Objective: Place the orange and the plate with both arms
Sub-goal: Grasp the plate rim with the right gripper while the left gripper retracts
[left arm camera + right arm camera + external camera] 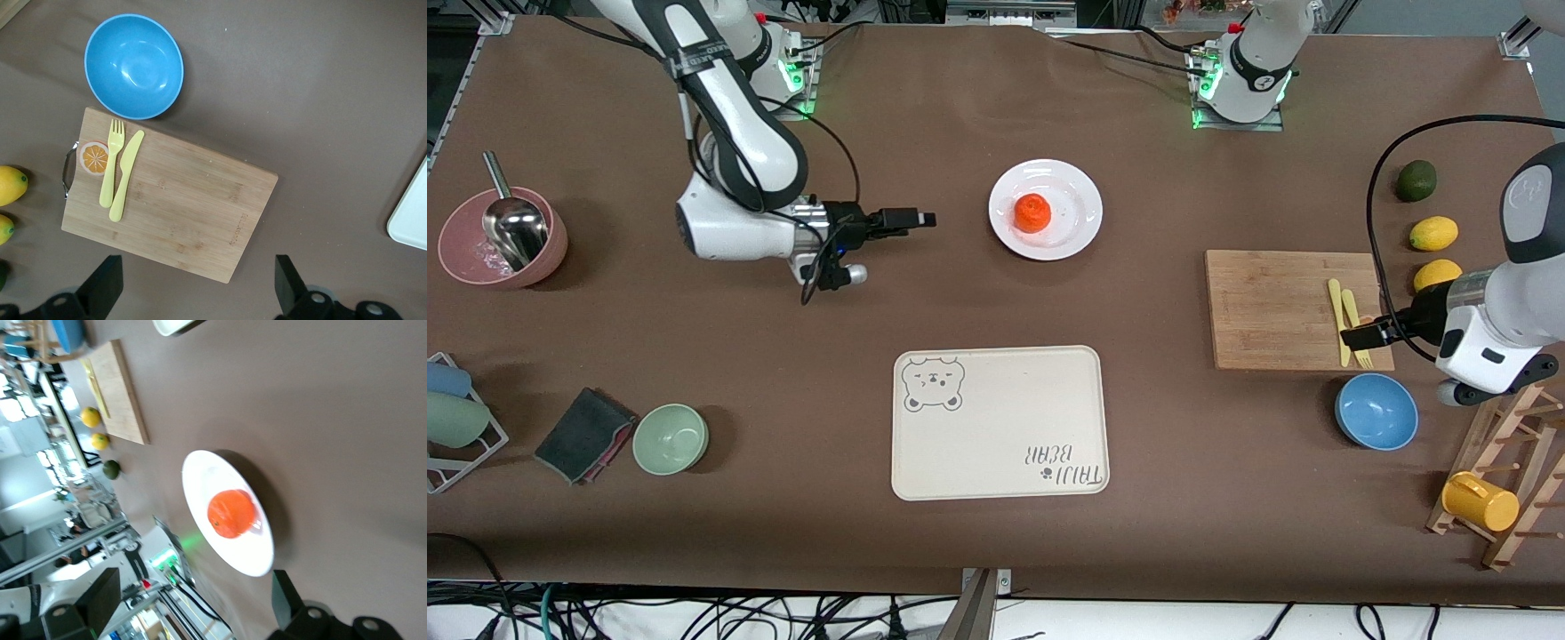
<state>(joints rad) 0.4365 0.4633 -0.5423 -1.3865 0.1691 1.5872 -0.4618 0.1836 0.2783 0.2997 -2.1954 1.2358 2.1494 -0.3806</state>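
Note:
The orange lies on the white plate in the middle of the table, nearer the robots' bases than the bear tray. Both show in the right wrist view, the orange on the plate. My right gripper is open and empty, level with the plate, a short way off toward the right arm's end. My left gripper is open and empty over the cutting board's edge at the left arm's end. The left wrist view shows neither orange nor plate.
A cream bear tray lies nearer the camera than the plate. A wooden cutting board holds a yellow fork and knife. A blue bowl, two lemons, a dark green fruit, a green bowl and a pink bowl stand around.

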